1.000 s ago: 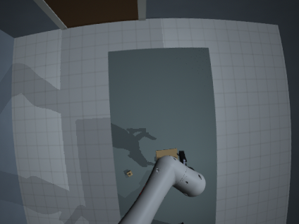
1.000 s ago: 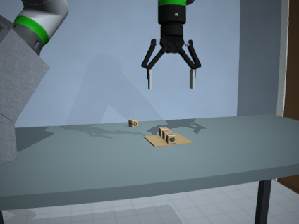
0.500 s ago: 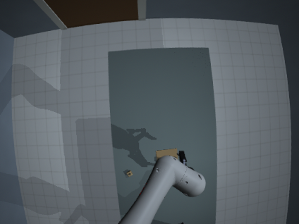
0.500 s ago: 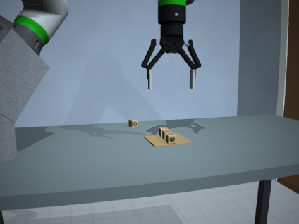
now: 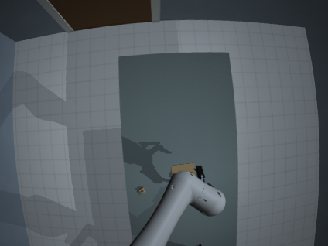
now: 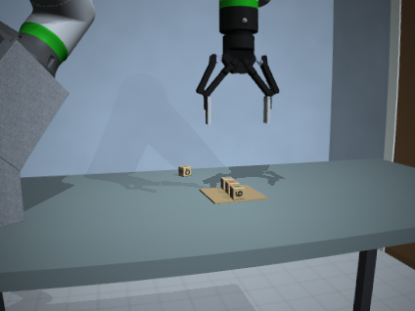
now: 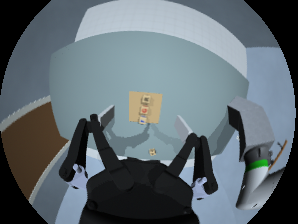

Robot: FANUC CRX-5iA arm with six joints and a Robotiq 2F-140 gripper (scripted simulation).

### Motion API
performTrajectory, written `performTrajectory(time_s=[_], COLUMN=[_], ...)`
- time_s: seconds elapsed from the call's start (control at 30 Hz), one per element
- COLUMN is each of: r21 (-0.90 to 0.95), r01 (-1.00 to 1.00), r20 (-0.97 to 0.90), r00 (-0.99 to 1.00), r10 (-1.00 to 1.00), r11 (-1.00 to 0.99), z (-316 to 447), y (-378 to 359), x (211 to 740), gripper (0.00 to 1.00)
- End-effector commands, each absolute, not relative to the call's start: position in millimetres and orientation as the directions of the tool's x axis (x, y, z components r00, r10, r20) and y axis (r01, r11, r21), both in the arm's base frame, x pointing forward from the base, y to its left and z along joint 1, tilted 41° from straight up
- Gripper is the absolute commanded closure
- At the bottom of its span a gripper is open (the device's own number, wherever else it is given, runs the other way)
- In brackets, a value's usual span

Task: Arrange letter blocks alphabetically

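Three tan letter blocks [image 6: 232, 188] [image 7: 145, 110] stand close together in a row on the tan mat [image 6: 251, 197] [image 7: 133, 100] [image 5: 180, 169]. The nearest block shows a dark mark on its side. In the top view the arm hides the blocks. The fourth block [image 6: 185, 170] [image 5: 141, 189] [image 7: 152, 153] lies on the table off the mat. My gripper [image 6: 237, 117] [image 7: 145, 115] is open and empty, hanging high above the mat.
The grey-green table [image 6: 122, 230] [image 5: 174, 97] carries the mat and blocks. Its front edge is near in the exterior view. The robot's base and a grey box [image 6: 24, 117] stand at the left.
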State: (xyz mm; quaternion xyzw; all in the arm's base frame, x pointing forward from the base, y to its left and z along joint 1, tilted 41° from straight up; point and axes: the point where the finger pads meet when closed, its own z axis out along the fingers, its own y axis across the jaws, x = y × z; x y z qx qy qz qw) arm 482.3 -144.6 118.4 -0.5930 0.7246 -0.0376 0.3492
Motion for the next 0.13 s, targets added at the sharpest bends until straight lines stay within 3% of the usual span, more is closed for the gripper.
performTrajectory(time_s=[0.0,0.1], r21=[-0.469,-0.469], r01=[-0.833,-0.833], r20=[-0.461,-0.461], r00=[-0.053,-0.053], r10=[-0.886,-0.886], r11=[0.294,0.294], z=[118.5,118.5], y=[-144.8,-144.8], x=[482.4,482.4], gripper=[0.0,0.0])
